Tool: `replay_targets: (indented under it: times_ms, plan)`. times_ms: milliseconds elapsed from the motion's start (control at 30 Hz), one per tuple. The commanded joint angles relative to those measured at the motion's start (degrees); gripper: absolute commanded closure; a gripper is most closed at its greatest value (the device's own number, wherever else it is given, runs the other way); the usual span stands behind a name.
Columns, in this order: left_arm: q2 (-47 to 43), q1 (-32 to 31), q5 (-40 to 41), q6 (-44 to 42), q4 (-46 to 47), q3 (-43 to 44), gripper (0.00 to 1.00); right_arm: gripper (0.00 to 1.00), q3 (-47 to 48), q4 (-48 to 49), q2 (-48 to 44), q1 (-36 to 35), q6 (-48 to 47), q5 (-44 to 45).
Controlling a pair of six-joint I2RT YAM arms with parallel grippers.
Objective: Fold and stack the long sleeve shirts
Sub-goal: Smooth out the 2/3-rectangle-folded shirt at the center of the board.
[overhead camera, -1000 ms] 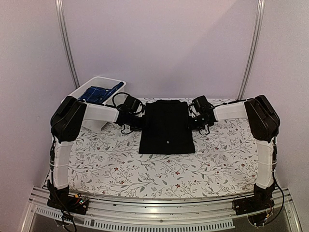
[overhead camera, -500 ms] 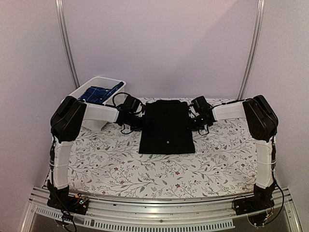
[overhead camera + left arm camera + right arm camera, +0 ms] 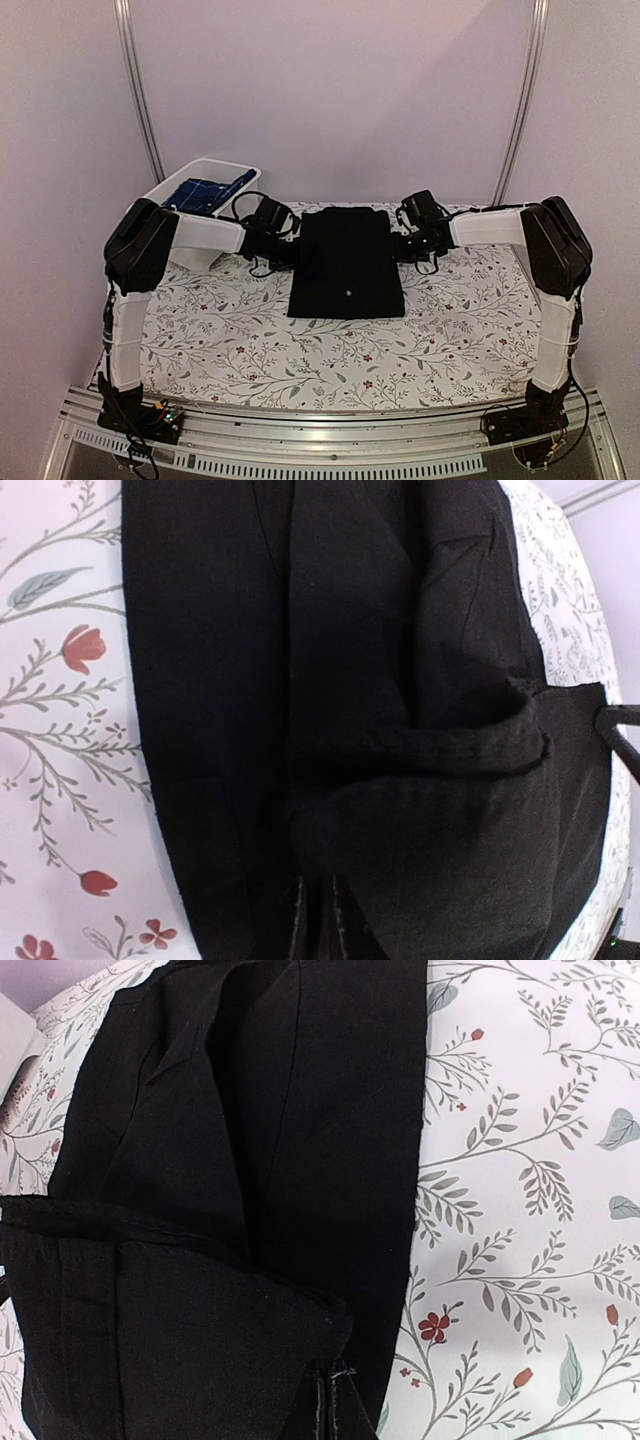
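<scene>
Cloth is caught in both of your pincers about midway along the sides of the black shirt (image 3: 346, 265). That shirt lies folded into a long, narrow panel on the flowered desk (image 3: 300, 360), midway between the two arms. Its near hem sits flat on the desk, and you can see one small pale button (image 3: 347, 293) close to that hem.

Your left pincer (image 3: 317, 920) sits about midway along the shirt's left edge. In its wrist view the fingers are drawn close together, with only a thin slit between them, and a fold of black cloth is bunched right at their tips. A thick seamed band of the shirt crosses just beyond them.

Your right pincer (image 3: 330, 1400) sits about midway along the right edge and mirrors the left. Its fingers are pressed together on the shirt's edge, and the cloth puckers into a point where they meet. Printed desk shows just beside that edge.

From above, both forearms reach inward toward the shirt from either side, at about the same depth on the desk.

The dark blue plaid shirt (image 3: 205, 190) lies crumpled in the white tub (image 3: 225, 163) at the far left corner of the desk, behind your left arm. It is well apart from the black shirt, and neither pincer touches it.
</scene>
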State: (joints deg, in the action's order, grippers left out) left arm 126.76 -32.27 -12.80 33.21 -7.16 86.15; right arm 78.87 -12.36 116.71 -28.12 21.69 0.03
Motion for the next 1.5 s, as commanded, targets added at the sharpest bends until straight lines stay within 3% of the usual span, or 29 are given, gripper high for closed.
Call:
replay_targets:
  times_ms: [0, 500, 800, 900, 967, 1067, 1200, 1367, 1467]
  plan:
    - [-1.01, 0.84, 0.07, 0.17, 0.66, -0.85, 0.98, 1.0, -1.78, 1.66, -1.91, -0.27, 1.48, 2.2]
    - [-6.91, 1.4, 5.0, 0.63, 3.79, -7.9, 1.0, 1.0, 0.12, 1.94, 1.69, -0.35, 1.24, 2.16]
    - [-3.53, 2.44, 3.76, 0.0, 2.5, -6.49, 1.0, 1.0, 0.95, 1.75, 4.47, -0.31, 1.16, 2.3]
    - [-2.16, 2.86, 3.32, -0.54, 0.95, -4.96, 1.0, 0.94, 1.15, 1.03, 4.26, -0.33, 0.75, 2.37]
    - [-1.88, 2.83, 3.13, -1.09, -0.08, -3.97, 0.93, 0.86, 1.15, 0.26, 3.42, -0.36, 0.44, 2.92]
    - [-3.28, 2.87, 4.91, -1.45, -2.32, -2.83, 0.79, 0.63, 1.09, -1.82, 1.01, -0.36, -0.17, 4.65]
    - [-8.42, 2.72, 8.64, -2.27, -3.82, -3.71, 0.57, 0.56, 1.35, -5.78, -2.79, -1.52, -0.87, 6.91]
    - [-13.07, 0.46, 4.66, -1.93, -4.47, -6.77, 0.59, 0.58, 0.51, -7.8, -5.79, -6.11, 0.35, 4.28]
    - [-17.28, -0.48, -0.01, 1.2, -0.41, -14.13, 0.64, 0.63, -2.85, -7.5, -7.17, -9.21, 1.87, 2.92]
